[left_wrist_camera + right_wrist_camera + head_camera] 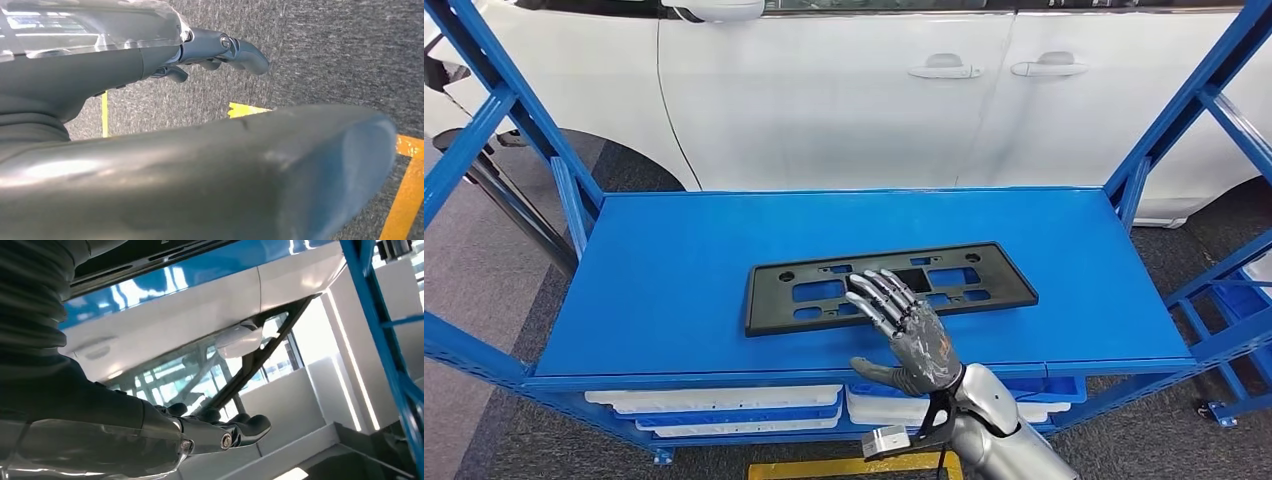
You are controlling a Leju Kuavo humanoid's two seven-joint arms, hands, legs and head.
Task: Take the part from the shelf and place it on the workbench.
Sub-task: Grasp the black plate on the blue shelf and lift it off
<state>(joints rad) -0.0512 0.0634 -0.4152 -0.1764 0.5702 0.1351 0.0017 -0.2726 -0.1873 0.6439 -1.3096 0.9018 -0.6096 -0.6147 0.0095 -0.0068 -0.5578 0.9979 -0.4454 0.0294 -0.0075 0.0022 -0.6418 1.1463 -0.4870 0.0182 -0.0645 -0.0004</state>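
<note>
Black, flat, slotted plastic plate [889,285] lies on the blue shelf [674,270] under your right hand's [912,335] spread, empty fingers [874,295]; next, close them on its near edge.

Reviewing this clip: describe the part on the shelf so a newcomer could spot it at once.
In front of the white car stands a blue shelf. On its top deck lies the part: a long flat black plastic plate with rectangular cut-outs, under the right hand, unlike the white trays below.
</note>
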